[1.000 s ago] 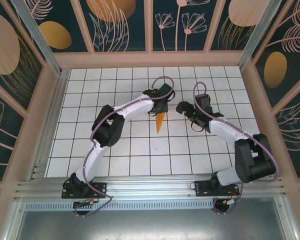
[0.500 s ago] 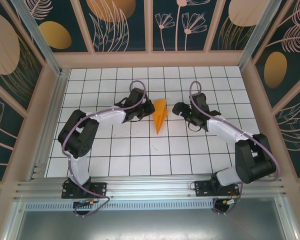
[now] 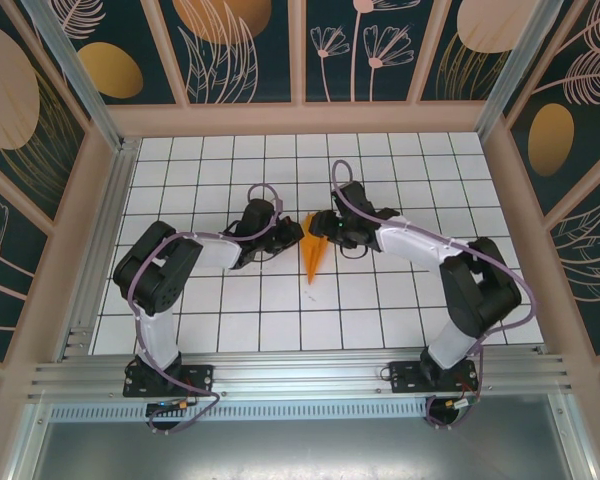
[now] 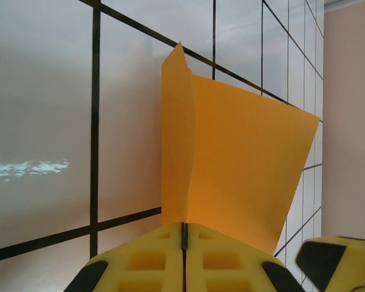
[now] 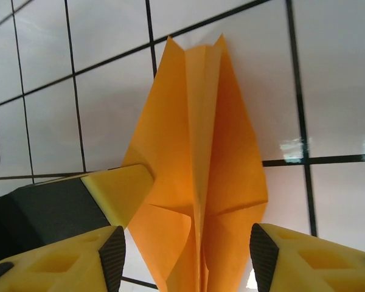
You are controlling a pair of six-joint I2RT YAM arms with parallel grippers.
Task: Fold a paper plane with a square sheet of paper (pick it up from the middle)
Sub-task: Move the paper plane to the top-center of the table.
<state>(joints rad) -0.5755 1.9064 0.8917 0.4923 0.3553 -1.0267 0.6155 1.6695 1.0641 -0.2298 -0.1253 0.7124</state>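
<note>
claws are carried by the left arm [image 3: 155, 275] and the right arm [image 3: 470, 290], bolted at the near edge of the white gridded desk [image 3: 180, 320] and bent inward toward its middle. between them the orange paper plane [image 3: 312, 252] is seen over the middle tiles, its narrow point turned to the near side and its wide end to the far side. whether it rests on the desk or is lifted cannot be told. the left claw [image 3: 288, 234] is clamped on the plane's left side toward the wide end. in the left wrist view its yellow fingers [image 4: 140, 261] are met along one seam, and the folded paper is gripped there, standing up out of them. the right claw [image 3: 327, 226] is set at the wide end from the right with its jaws apart. in the right wrist view one finger is seen on each side of the layered creases, neither clearly touching. farthest off, the desk is closed by a far wall [image 3: 230, 50] painted with leaves.
</note>
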